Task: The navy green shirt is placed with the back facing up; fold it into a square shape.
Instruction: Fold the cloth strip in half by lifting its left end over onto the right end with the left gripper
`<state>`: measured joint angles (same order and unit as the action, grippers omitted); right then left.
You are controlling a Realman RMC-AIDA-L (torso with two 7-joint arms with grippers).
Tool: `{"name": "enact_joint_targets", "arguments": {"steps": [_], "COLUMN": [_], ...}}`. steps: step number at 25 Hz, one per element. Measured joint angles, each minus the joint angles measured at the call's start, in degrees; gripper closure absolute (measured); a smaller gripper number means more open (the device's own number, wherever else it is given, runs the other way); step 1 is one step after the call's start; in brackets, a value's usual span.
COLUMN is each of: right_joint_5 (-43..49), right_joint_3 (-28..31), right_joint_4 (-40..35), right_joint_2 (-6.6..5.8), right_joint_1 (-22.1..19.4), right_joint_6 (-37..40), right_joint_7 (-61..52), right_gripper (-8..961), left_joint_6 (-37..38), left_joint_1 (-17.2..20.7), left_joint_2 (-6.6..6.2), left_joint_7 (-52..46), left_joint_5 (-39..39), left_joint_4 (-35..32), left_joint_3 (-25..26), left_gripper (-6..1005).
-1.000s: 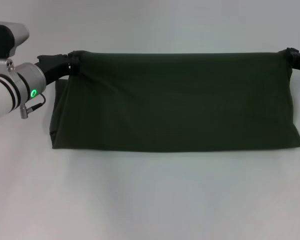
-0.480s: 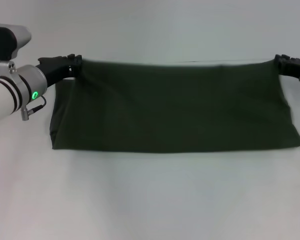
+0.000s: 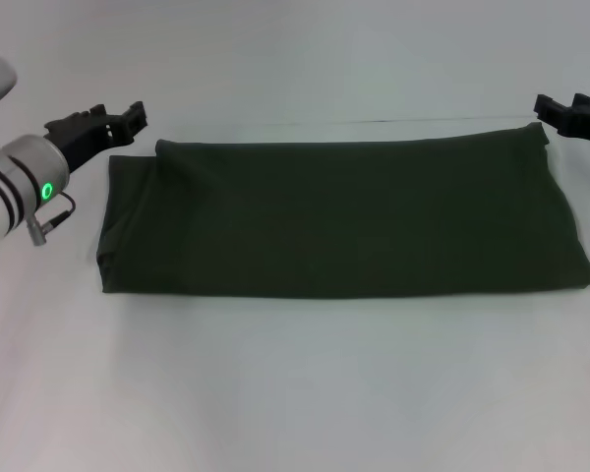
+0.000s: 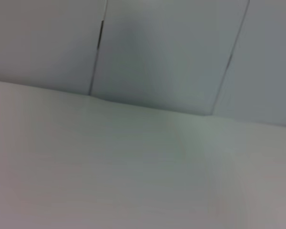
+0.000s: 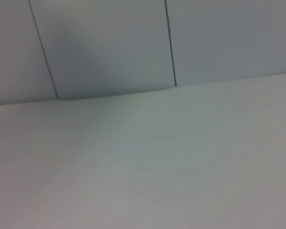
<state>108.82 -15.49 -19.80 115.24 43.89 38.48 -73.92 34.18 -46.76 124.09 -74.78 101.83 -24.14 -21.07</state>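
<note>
The shirt (image 3: 339, 216) lies flat on the white table (image 3: 295, 393) as a long dark band, its long axis running from the robot's left to its right, across the head view. The near edge is a straight line; the far edge is also nearly straight and sits close to the seam where the table meets the wall. The left end shows a small raised fold at its far corner, and the right end flares slightly wider toward the near side. Only plain fabric faces up; no lettering, collar or sleeve can be made out, so which end is the neck cannot be told.

The left gripper (image 3: 118, 120) hangs just beyond the shirt's far left corner, apart from the cloth, its two dark fingers spread and holding nothing. The right gripper (image 3: 570, 110) sits just past the far right corner, cut off by the frame edge; its fingers look parted and free of the fabric, though little of it shows.

Both wrist views show only bare table and wall panels, with neither shirt nor fingers in them.
</note>
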Motion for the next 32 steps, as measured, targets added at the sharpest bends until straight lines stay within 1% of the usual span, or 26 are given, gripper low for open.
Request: {"name": "enact_joint_targets", "arguments": {"steps": [2, 4, 5, 6, 7, 11, 14, 16, 17, 18, 19, 20, 23, 25, 27, 29, 30, 32], "right_joint_5": [0.2, 0.3, 0.3, 0.3, 0.3, 0.1, 0.1, 0.3, 0.3, 0.4, 0.4, 0.4, 0.4, 0.5, 0.5, 0.6, 0.6, 0.6], "right_joint_3": [-0.5, -1.5, -2.0, -2.6, -3.1, -4.4, -4.4, -4.5, -4.5, -4.5, -4.6, -4.6, -5.4, -6.5, -7.9, -8.9, -9.3, -9.3], "right_joint_4": [0.0, -0.8, -1.9, -3.1, -4.5, -9.5, -11.9, -13.1, -13.5, -13.8, -14.1, -14.1, -14.1, -14.1, -14.1, -14.1, -14.1, -14.1], "right_joint_2": [-0.21, -0.32, -0.27, -0.12, 0.14, 1.46, 1.94, 1.82, 1.63, 1.32, 0.47, 0.47, -1.22, -2.12, -2.77, -3.15, -3.30, -3.31], "right_joint_1": [-0.8, -2.1, -3.1, -4.1, -5.2, -9.4, -11.8, -13.1, -13.7, -14.3, -15.3, -15.3, -16.7, -17.5, -18.2, -18.7, -19.1, -19.2], "right_joint_6": [2.4, 6.3, 9.0, 11.4, 13.9, 21.6, 26.0, 28.6, 30.0, 31.3, 33.5, 33.5, 36.8, 38.1, 38.8, 39.0, 39.1, 39.1], "right_joint_7": [-1.2, -3.2, -4.7, -6.1, -7.5, -10.3, -12.0, -14.2, -15.6, -17.0, -19.9, -19.9, -24.9, -28.0, -30.6, -32.6, -33.9, -34.2], "right_gripper": [477, 311, 228, 227, 226, 222, 219, 219, 219, 220, 220, 221, 223, 224, 225, 226, 227, 228], "left_joint_6": [4.4, 12.4, 17.8, 20.7, 25.5, 37.8, 41.8, 43.2, 43.2, 43.5, 43.4, 43.4, 43.2, 42.0, 40.5, 37.9, 37.9, 34.1], "left_joint_1": [1.5, 3.9, 5.3, 6.2, 7.7, 11.9, 13.8, 14.8, 14.8, 15.6, 15.9, 16.0, 16.2, 16.3, 16.3, 16.3, 16.3, 16.4], "left_joint_2": [-0.07, -0.13, -0.15, -0.17, -0.20, -0.12, -0.10, -0.08, -0.08, -0.01, 0.04, 0.07, 0.12, 0.12, 0.12, 0.12, 0.12, 0.20], "left_joint_7": [-0.2, -0.3, -0.4, -0.4, -0.6, -1.1, -1.1, -0.9, -0.9, -0.7, -0.2, 0.2, 0.9, 1.8, 2.6, 3.3, 3.3, 3.7], "left_joint_5": [-0.4, -0.5, -0.5, -0.5, -0.5, 0.0, 0.1, 0.6, 0.6, 1.9, 2.7, 3.2, 4.3, 5.9, 7.0, 8.1, 8.1, 9.1], "left_joint_4": [-0.2, -1.0, -1.7, -2.1, -2.9, -5.2, -5.7, -5.9, -5.9, -6.0, -6.0, -6.1, -6.2, -6.3, -6.3, -6.3, -6.3, -6.3], "left_joint_3": [0.0, 0.0, 0.0, 0.0, 0.0, -0.6, -1.2, -1.5, -1.5, -1.6, -1.7, -1.7, -1.7, -1.7, -1.7, -1.7, -1.7, -1.7], "left_gripper": [479, 401, 361, 321, 282, 187, 116, 88, 83, 79, 74, 74, 75, 75, 75, 75, 75, 74]}}
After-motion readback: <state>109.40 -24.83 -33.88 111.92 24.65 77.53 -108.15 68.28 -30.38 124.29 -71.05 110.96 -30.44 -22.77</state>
